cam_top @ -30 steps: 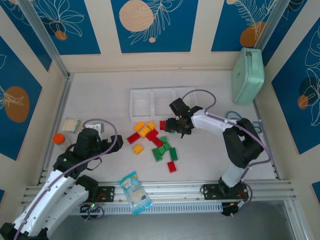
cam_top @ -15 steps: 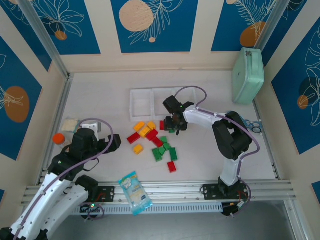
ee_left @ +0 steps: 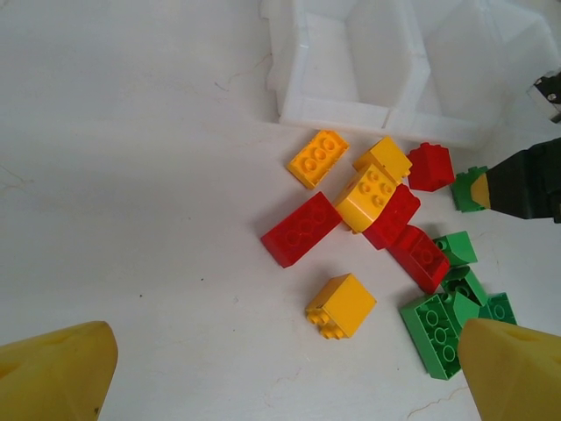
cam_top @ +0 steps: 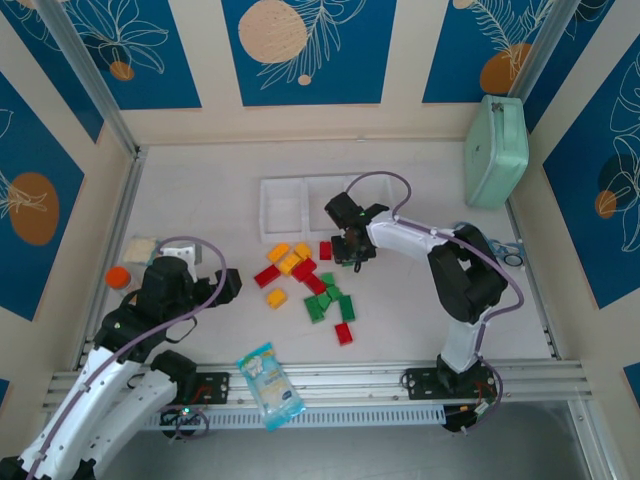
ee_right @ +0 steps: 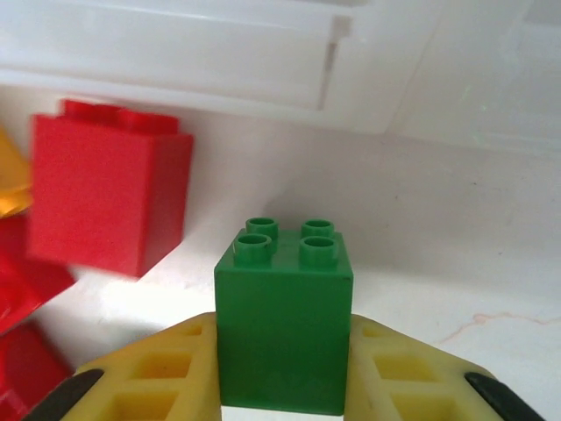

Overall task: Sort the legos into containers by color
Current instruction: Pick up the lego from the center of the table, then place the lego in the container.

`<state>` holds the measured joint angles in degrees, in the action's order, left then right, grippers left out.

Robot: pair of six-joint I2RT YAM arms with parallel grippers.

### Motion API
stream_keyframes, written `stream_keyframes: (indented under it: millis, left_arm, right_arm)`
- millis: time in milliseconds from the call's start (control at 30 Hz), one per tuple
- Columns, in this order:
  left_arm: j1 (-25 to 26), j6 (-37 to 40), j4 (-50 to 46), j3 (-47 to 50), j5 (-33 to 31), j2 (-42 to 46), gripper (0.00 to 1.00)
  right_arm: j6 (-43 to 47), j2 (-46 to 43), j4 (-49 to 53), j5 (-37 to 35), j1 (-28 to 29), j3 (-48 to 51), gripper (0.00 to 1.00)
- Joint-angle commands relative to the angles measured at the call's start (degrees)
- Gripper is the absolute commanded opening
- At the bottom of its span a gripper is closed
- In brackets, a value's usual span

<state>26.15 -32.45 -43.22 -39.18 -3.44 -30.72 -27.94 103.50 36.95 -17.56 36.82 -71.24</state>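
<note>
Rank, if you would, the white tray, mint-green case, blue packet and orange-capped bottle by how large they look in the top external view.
1. White tray and mint-green case: about alike, so unranked; the tray is partly hidden.
2. Blue packet.
3. Orange-capped bottle.

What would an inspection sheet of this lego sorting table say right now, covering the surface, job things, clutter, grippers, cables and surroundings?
Surface: pale table, faint marks, no spills seen.
Job's things: red, yellow and green legos lying loose in front of the white tray; the compartments in view look empty.
Clutter: mint-green case, orange-capped bottle, blue packet.
Grippers: left gripper open, holding nothing; right gripper shut on a green brick.
Cables: lilac cable looped behind the right gripper; no snag seen.
Surroundings: blue-and-cream patterned walls.
</note>
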Motion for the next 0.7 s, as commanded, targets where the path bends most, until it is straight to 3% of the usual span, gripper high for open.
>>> stream_keyframes:
  millis: [0,267,500,667]
  left_arm:
    - [0.3,2.0,-1.4,-2.57,0.21,1.25,0.99]
    - [0.28,6.17,-0.67,-4.31,6.91,-0.42,0.99]
    - [0.29,7.42,0.11,-4.04,9.75,-2.04,0.99]
    - [0.26,7.56,-0.02,-3.63,10.82,-2.17,0.99]
  right_arm:
    - [5.39,-7.46,1.82,3.07,0.11,-0.86,0.25]
    - [12.6,-14.57,4.52,5.33,-9.79,-5.4,0.23]
    - [15.95,-8.5,0.79,11.73,-19.6,-10.1,0.23]
    - [17.43,-0.04,0.64,16.5,-21.78,-16.33,0.24]
